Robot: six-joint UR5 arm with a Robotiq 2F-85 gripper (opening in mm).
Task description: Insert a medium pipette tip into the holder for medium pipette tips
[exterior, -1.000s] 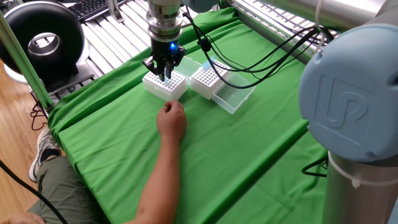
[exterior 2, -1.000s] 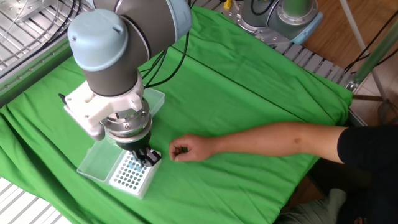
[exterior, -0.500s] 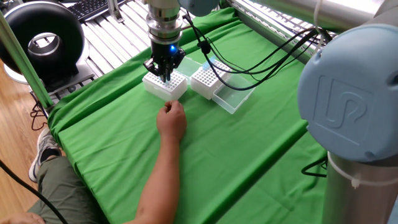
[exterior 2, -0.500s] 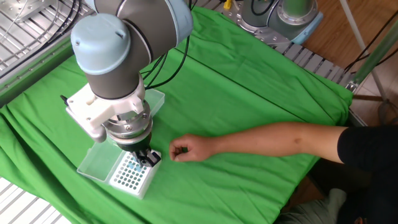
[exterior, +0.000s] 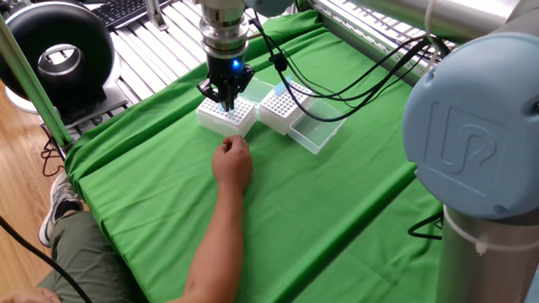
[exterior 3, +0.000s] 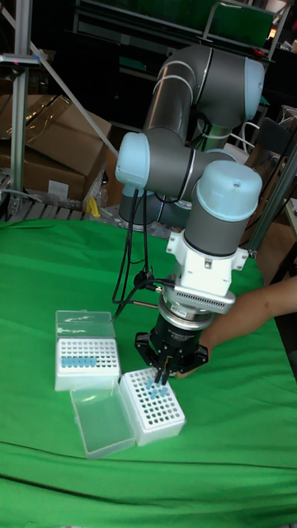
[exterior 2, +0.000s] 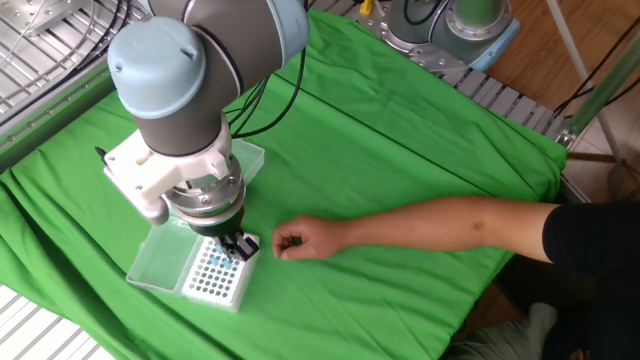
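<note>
The holder [exterior 3: 154,409] is a white perforated box on the green cloth, also seen in one fixed view as the holder [exterior: 226,119] and in the other as the holder [exterior 2: 214,280]. My gripper [exterior 3: 162,378] points straight down over its far edge, fingers drawn close on a small blue medium pipette tip [exterior 3: 153,385] whose lower end sits in a hole of the holder. From the sides the gripper [exterior: 225,102] [exterior 2: 238,247] hides most of the tip.
A second white box [exterior 3: 82,360] [exterior: 278,109] with several blue tips stands beside the holder. A clear lid [exterior 3: 101,422] [exterior 2: 161,262] lies flat next to them. A person's hand [exterior: 232,160] [exterior 2: 291,240] rests on the cloth just in front of the holder.
My gripper has shifted slightly. The holder has slid a small way with it. The person's hand has stayed put.
</note>
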